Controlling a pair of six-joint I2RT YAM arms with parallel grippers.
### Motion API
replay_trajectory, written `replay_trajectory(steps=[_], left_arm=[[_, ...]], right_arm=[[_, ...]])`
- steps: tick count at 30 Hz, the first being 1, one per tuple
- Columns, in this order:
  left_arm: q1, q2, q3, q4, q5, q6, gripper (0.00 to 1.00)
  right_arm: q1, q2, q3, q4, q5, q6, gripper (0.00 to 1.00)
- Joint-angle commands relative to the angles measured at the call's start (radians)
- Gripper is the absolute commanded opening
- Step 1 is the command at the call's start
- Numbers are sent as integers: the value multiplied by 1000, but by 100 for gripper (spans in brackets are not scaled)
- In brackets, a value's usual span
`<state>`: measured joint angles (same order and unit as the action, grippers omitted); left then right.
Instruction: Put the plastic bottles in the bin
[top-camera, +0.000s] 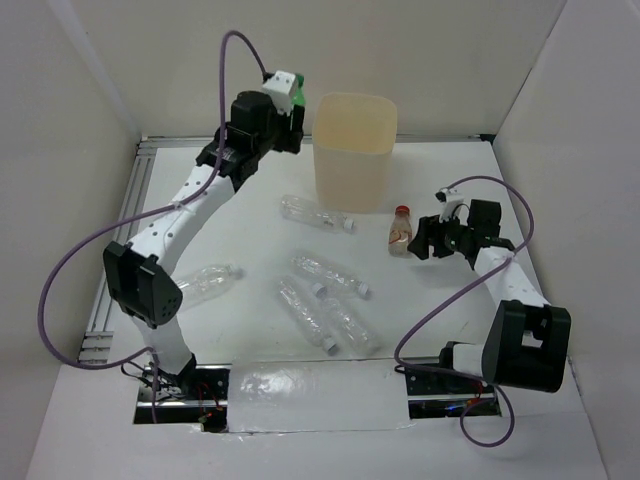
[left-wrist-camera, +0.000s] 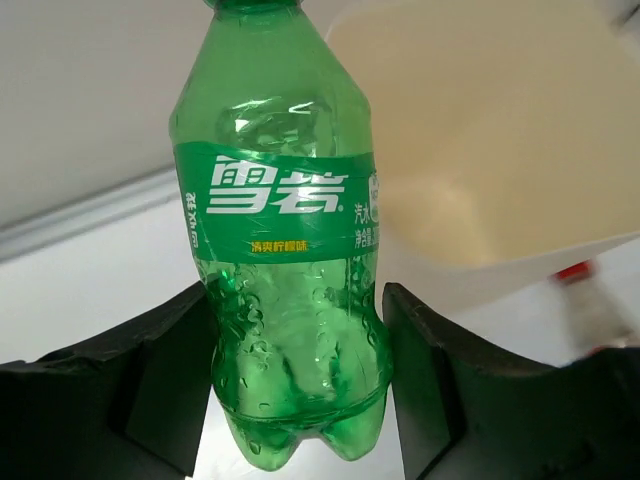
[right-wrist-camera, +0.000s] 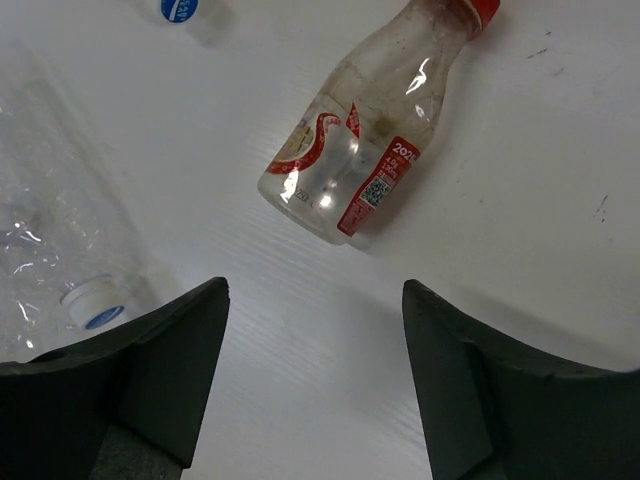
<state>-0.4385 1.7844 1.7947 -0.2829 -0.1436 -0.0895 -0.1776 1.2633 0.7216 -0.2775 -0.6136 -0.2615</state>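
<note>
My left gripper (top-camera: 291, 103) is raised at the back, just left of the cream-beige bin (top-camera: 355, 150), and is shut on the green bottle (top-camera: 298, 96). In the left wrist view its jaws pinch the lower body of the green bottle (left-wrist-camera: 285, 250), with the bin's opening (left-wrist-camera: 480, 150) to the right. My right gripper (top-camera: 425, 242) is open and empty, just right of the short red-capped bottle (top-camera: 400, 230), which lies on the table. In the right wrist view the red-capped bottle (right-wrist-camera: 370, 140) lies ahead of the open gripper (right-wrist-camera: 315, 300).
Clear ribbed bottles lie on the white table: one in front of the bin (top-camera: 318, 214), three in the middle (top-camera: 330, 272) (top-camera: 305, 312) (top-camera: 350, 325), one by the left arm (top-camera: 208, 282). A clear bottle (right-wrist-camera: 60, 230) lies left of the right gripper. Walls enclose the table.
</note>
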Motion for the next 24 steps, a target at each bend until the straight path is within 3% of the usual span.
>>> replay_trajectory(steps=[1, 6, 8, 11, 15, 19, 24], left_arm=[[-51, -11, 101, 54, 58, -81, 22], [-138, 118, 265, 76, 52, -107, 23], [-138, 162, 302, 106, 61, -151, 28], [-147, 223, 344, 139, 52, -187, 42], [-147, 277, 407, 139, 29, -211, 76], [-147, 290, 428, 148, 19, -220, 100], [-147, 248, 465, 148, 19, -220, 100]], right_arm=[[19, 22, 62, 72, 37, 33, 78], [56, 51, 97, 81, 66, 51, 82], [70, 62, 108, 101, 97, 67, 82], [79, 71, 108, 129, 116, 94, 85], [79, 99, 130, 139, 117, 119, 92], [99, 149, 153, 159, 175, 142, 94], [150, 267, 183, 196, 213, 163, 95]])
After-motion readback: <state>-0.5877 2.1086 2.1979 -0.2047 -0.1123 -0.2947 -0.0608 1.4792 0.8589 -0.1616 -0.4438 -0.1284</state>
